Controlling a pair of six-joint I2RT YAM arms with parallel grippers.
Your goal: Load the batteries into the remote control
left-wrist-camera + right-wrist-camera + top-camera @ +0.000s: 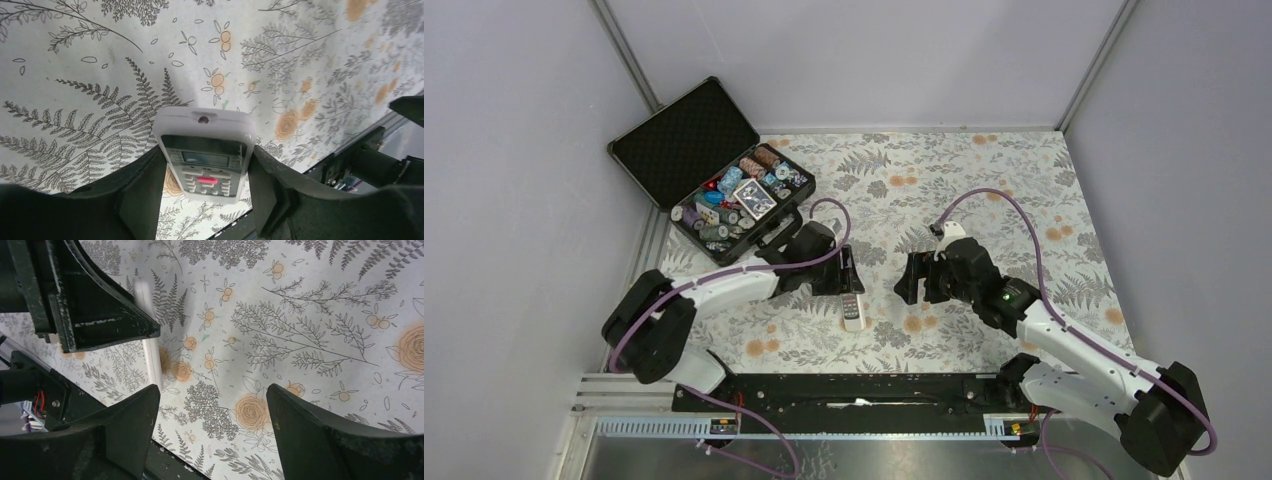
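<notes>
The white remote control [852, 311] [205, 150] sits between the fingers of my left gripper [848, 283] [205, 154], buttons and dark screen facing the wrist camera. Both fingers press its long sides, so the gripper is shut on it just above the flowered cloth. My right gripper [911, 281] [211, 390] hangs a little to the right of the remote, open with only cloth between its fingers. In the right wrist view the remote [150, 347] shows as a thin white edge beside the left gripper's fingers [95, 315]. The batteries are out of view.
An open black case [686, 140] full of poker chips stands at the back left of the flowered cloth [984, 190]. A black rail [854, 390] runs along the near edge between the arm bases. Grey walls close in both sides.
</notes>
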